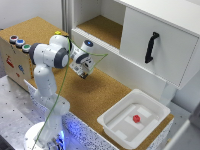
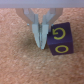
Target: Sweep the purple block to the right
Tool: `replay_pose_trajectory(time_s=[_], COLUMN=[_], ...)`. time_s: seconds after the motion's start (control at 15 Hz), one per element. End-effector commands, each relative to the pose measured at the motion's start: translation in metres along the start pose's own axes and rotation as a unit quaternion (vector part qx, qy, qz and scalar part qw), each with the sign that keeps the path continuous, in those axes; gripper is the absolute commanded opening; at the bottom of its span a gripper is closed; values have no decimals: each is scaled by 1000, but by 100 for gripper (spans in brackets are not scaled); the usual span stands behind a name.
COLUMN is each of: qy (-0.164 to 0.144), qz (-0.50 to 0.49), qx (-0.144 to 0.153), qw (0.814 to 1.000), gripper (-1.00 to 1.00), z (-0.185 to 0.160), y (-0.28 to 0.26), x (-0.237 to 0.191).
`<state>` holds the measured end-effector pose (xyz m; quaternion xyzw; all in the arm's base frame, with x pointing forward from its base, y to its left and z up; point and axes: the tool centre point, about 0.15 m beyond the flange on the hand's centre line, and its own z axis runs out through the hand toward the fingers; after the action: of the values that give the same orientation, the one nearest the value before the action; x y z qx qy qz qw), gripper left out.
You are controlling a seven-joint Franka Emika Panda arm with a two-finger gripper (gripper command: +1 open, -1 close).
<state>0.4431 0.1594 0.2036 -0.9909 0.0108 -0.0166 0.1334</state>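
Observation:
A purple block (image 2: 61,41) with yellow letters on its faces lies on the cork tabletop. In the wrist view my gripper (image 2: 41,45) is shut, its two fingers pressed together with nothing between them. The fingertips (image 2: 44,42) hover above the table beside the block. In the exterior view the gripper (image 1: 83,75) points down at the cork surface near the middle of the table, and the block is hidden behind it.
A white bin (image 1: 125,125) holding a small red object (image 1: 136,119) stands at the exterior view's right front. A white cabinet with a black handle (image 1: 151,46) rises behind. A wooden box with coloured buttons (image 1: 19,42) sits at the left.

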Motion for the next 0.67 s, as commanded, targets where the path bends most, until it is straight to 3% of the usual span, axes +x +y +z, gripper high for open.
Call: replay_pose_trajectory(time_s=[0.0, 0.6], qy=[20, 16], qz=[14, 38], qx=[-20, -27], qw=[999, 999], gripper=[-100, -100], z=[-18, -44], y=[45, 123], x=[-7, -7])
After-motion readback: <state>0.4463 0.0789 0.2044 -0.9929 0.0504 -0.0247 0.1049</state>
